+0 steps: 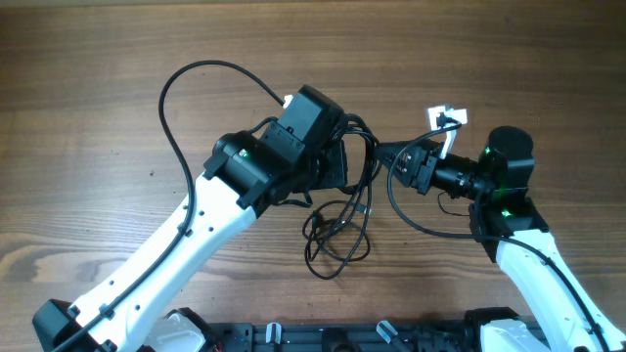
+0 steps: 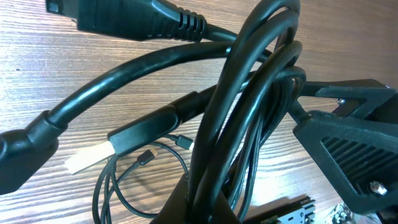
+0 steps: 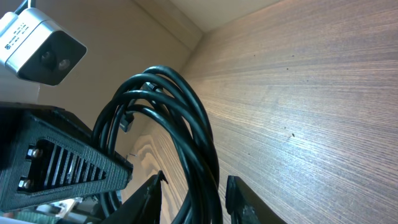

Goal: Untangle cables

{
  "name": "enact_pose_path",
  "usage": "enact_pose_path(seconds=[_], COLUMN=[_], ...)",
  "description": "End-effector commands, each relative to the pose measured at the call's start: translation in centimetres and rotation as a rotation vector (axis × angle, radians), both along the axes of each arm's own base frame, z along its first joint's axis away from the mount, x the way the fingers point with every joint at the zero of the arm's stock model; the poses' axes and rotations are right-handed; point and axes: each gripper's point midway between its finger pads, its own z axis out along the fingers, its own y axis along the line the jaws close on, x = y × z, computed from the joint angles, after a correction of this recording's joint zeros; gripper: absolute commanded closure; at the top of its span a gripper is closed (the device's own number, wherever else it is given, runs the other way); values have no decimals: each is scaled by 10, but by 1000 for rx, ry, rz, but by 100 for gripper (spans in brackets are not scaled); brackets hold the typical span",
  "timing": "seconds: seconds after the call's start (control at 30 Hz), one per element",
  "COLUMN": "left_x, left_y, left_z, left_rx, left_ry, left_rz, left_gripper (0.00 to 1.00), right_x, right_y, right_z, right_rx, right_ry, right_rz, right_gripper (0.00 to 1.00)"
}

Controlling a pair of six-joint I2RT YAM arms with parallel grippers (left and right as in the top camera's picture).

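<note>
The cables (image 1: 337, 230) are thin black cords. One part is bunched between my two grippers above the table, and loose loops hang down onto the wood. My left gripper (image 1: 344, 161) is shut on the bunch. In the left wrist view the cables (image 2: 249, 93) run down into its jaws (image 2: 211, 208), with a white-tipped plug (image 2: 87, 158) and thin loops (image 2: 124, 180) on the table behind. My right gripper (image 1: 383, 154) faces the left one. In the right wrist view its fingers (image 3: 196, 196) straddle the cables (image 3: 186, 118) with a gap on each side.
A thick black arm wire (image 1: 186, 98) arcs over the table behind the left arm. Another arm wire (image 1: 411, 220) loops below the right wrist. A white camera (image 1: 447, 117) sits behind the right gripper. A black rail (image 1: 333, 337) runs along the near edge.
</note>
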Motion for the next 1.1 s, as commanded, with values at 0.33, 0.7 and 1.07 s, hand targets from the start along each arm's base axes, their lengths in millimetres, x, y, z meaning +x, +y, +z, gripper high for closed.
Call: enact_pose_path(seconds=[0.33, 0.7, 1.07], left_x=[1, 1, 2], left_y=[-6, -6, -15], left_z=[2, 2, 8], left_rx=[-11, -11, -58], left_ry=[-13, -14, -21], left_rz=[-31, -31, -51], left_gripper=[96, 96, 96], right_x=[2, 4, 4], right_y=[0, -2, -2], right_z=[2, -1, -1], right_rx=[-12, -20, -21], right_ry=[-30, -18, -15], right_rz=[-2, -20, -22], right_gripper=[88, 96, 76])
